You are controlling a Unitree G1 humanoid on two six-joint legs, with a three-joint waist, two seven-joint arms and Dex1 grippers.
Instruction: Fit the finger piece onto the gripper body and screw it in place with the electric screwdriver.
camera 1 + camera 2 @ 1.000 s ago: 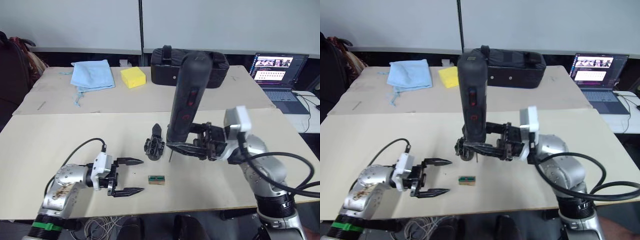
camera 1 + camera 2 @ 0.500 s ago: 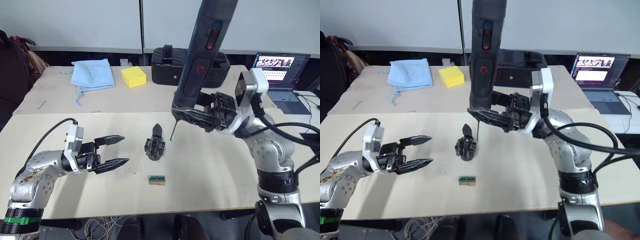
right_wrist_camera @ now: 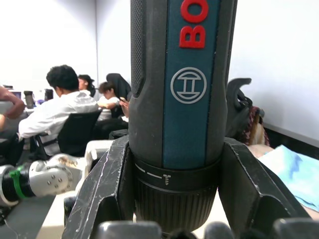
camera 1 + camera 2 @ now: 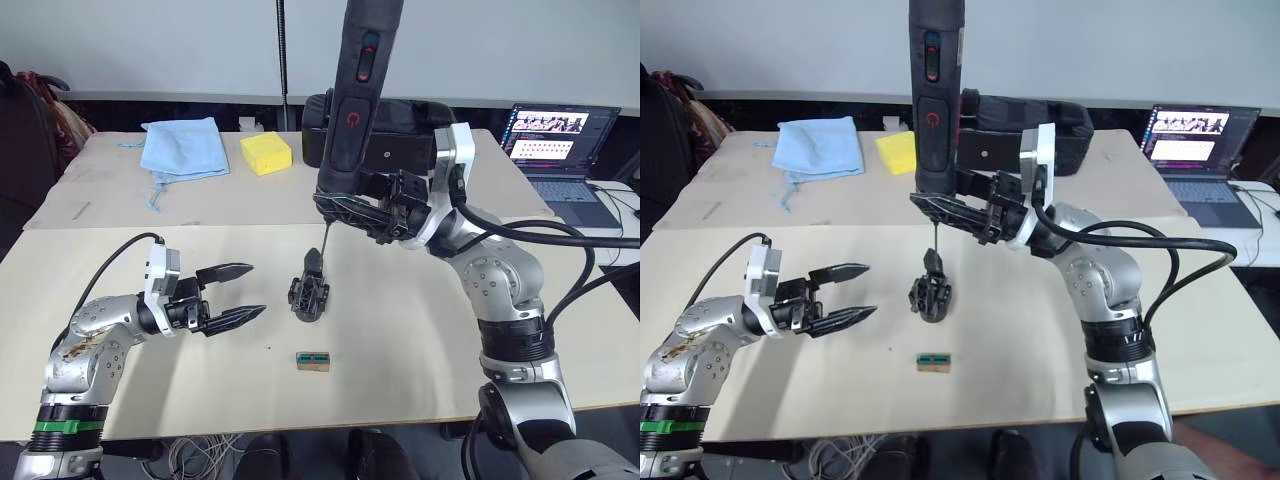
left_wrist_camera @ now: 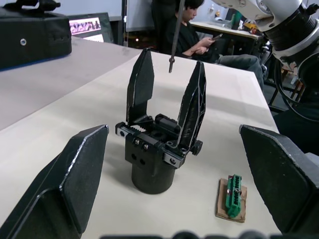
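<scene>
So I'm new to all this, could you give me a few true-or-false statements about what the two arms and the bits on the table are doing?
1. The right gripper holds the long black electric screwdriver upright. True.
2. The left gripper is clamped on the small black plastic gripper body. False: it is open and beside the body, not touching it.
3. The screwdriver's thin metal bit hangs above the gripper body. True.
4. The small green connector block sits on top of the yellow sponge. False: it lies on the cream table, near the gripper body.
5. A light blue cloth covers the open laptop. False: they are far apart.
</scene>
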